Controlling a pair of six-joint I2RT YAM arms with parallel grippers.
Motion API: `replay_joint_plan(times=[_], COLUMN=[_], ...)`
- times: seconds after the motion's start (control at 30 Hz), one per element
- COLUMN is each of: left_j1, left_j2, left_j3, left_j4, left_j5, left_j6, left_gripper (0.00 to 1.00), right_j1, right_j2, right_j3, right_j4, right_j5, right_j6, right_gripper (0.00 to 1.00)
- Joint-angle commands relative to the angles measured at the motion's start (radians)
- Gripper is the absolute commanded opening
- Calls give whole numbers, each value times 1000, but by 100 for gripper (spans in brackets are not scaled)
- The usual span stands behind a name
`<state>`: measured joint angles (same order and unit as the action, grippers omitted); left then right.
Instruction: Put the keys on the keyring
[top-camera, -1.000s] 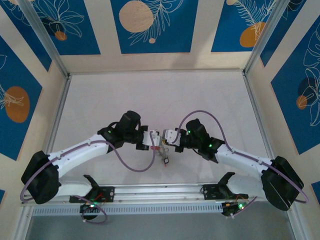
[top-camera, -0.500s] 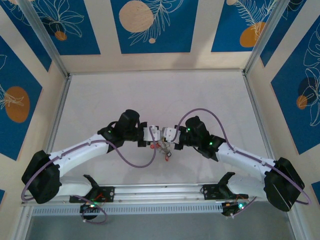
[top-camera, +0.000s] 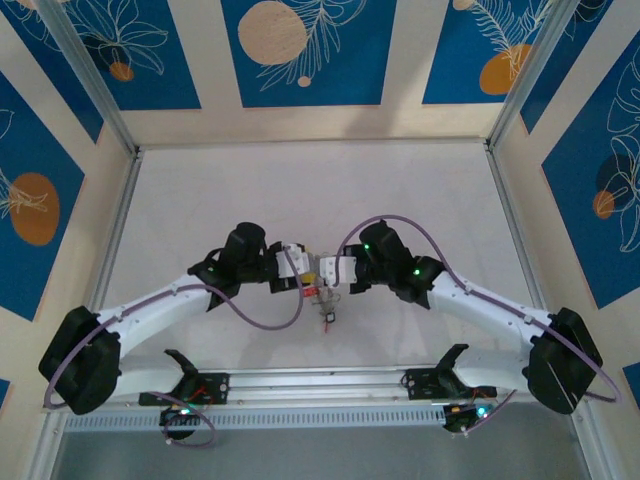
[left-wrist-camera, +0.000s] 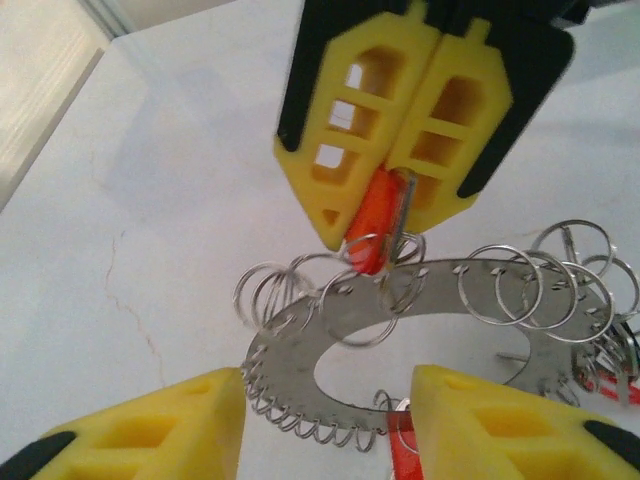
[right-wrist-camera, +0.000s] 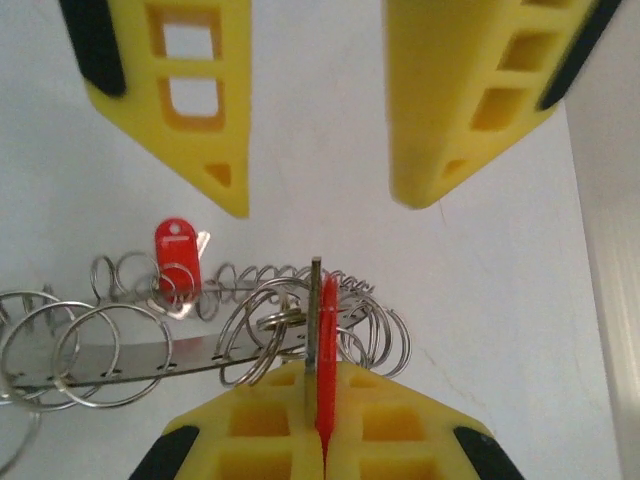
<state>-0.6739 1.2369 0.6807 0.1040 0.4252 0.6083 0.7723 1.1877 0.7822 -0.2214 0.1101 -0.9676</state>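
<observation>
White tabletop (top-camera: 300, 190) is seen beneath both arms. At left, the left gripper (left-wrist-camera: 328, 380) is released, its jaws parted with the keyring's (left-wrist-camera: 440, 285) edge between them. Its band is tilted up on edge, long axis front-back, seemingly hung from the right gripper (right-wrist-camera: 322, 400), which is clenched on a key (right-wrist-camera: 327, 320) pointed left along its fingers.

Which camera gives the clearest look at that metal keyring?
The left wrist view: the keyring is seen nearly face-on, so its flat band, oval hole and many wire loops are plain. The right wrist view catches the keyring edge-on, a thin strip with loops. In the top view it is a tiny glint.
</observation>
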Motion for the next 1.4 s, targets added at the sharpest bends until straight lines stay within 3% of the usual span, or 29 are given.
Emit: replay_joint_plan(times=[0.0, 0.03, 0.3, 0.5, 0.8, 1.07, 1.37], left_j1=[36, 48, 148, 190, 235, 244, 273], left_j2=[-25, -30, -74, -167, -296, -355, -517], left_j3=[-33, -42, -112, -207, -265, -306, -330], left_j4=[88, 102, 140, 191, 138, 123, 45], left_j5=[-7, -22, -295, -421, -510, -579, -798], left_j6=[-97, -125, -353, -456, -492, -536, -551], left_gripper=[94, 100, 100, 100, 100, 100, 100], right_j1=[20, 24, 46, 56, 74, 80, 105], right_j2=[37, 47, 113, 152, 193, 213, 285], right_j3=[72, 88, 247, 370, 527, 632, 737], right_j4=[-127, -146, -305, -364, -400, -411, -417], right_j5=[113, 131, 225, 322, 407, 388, 392], right_j6=[-119, -134, -322, -402, -478, -497, -415], right_gripper=[0, 0, 0, 0, 0, 0, 0])
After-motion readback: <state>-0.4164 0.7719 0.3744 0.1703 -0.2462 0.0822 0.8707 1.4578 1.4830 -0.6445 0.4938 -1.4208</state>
